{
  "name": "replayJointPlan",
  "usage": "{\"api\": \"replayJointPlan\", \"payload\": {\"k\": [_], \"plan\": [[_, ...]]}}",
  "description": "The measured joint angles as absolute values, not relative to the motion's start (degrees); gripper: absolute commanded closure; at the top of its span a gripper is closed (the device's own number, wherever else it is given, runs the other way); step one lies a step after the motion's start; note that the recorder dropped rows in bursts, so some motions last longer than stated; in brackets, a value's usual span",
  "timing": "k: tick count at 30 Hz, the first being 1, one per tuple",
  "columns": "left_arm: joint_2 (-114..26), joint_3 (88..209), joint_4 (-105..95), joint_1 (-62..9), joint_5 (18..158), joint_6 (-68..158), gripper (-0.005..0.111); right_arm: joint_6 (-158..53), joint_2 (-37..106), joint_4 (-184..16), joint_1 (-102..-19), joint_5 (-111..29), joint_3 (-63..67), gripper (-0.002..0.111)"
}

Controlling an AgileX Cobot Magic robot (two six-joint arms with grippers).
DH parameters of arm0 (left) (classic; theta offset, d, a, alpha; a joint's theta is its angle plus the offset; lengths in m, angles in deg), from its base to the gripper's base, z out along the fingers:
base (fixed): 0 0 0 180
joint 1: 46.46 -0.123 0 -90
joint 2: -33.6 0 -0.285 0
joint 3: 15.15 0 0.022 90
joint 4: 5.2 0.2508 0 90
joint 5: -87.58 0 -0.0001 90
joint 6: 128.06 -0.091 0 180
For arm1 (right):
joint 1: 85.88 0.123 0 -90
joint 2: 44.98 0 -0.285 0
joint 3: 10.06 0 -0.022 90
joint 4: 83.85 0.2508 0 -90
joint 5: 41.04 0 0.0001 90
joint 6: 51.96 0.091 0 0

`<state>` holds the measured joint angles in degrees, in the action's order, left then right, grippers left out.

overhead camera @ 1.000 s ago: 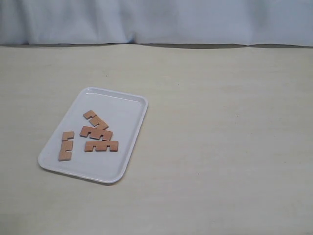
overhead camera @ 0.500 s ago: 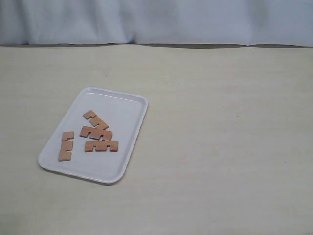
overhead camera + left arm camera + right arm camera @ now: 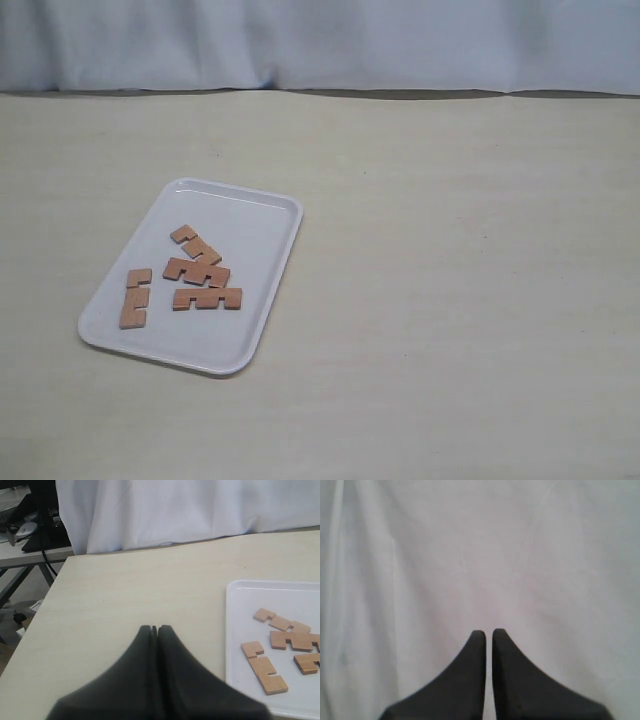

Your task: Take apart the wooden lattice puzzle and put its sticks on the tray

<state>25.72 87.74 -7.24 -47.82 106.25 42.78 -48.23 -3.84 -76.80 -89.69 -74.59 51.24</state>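
In the exterior view neither arm is seen. The tray (image 3: 250, 300) is set left of centre on the table (image 3: 450, 300), and a white curtain (image 3: 320, 45) is hung behind. The sticks (image 3: 197, 271), four in all, are laid flat on the tray as separate pieces. One is placed alone near the tray's left edge, and three are bunched at its middle, touching or overlapping.

The left gripper (image 3: 154, 630) is shown only by the left wrist view. It is held over the bare table beside the tray, its fingers pressed together with nothing between them. A cluttered side desk (image 3: 20, 530) past the table's corner is shown by this view alone.

The right gripper (image 3: 489, 632) is seen only in the right wrist view, pointed at the curtain. Its fingers are drawn nearly together with a thin slit between them, and nothing is held.

Against the earlier exterior pictures, the tray and sticks are found unmoved.
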Motion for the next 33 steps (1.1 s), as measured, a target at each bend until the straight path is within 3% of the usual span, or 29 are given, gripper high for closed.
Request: {"api": "replayJointPlan", "payload": {"k": [12, 21, 27, 33], "plan": [[25.7, 87.7, -7.2, -47.8, 106.3, 42.8, 0.107, -48.2, -6.8, -86.0, -89.7, -80.8, 65.4, 0.104], [25.7, 87.7, -7.2, -47.8, 106.3, 42.8, 0.107, -48.2, -21.1, -87.4, -89.7, -60.6, 67.0, 0.104], [25.7, 87.7, -7.2, -47.8, 106.3, 42.8, 0.107, -48.2, -34.0, -87.5, -89.7, -57.6, 67.0, 0.104], [25.7, 87.7, -7.2, -47.8, 106.3, 42.8, 0.107, -48.2, -36.9, -87.4, -89.3, -58.7, 67.0, 0.104]]}}
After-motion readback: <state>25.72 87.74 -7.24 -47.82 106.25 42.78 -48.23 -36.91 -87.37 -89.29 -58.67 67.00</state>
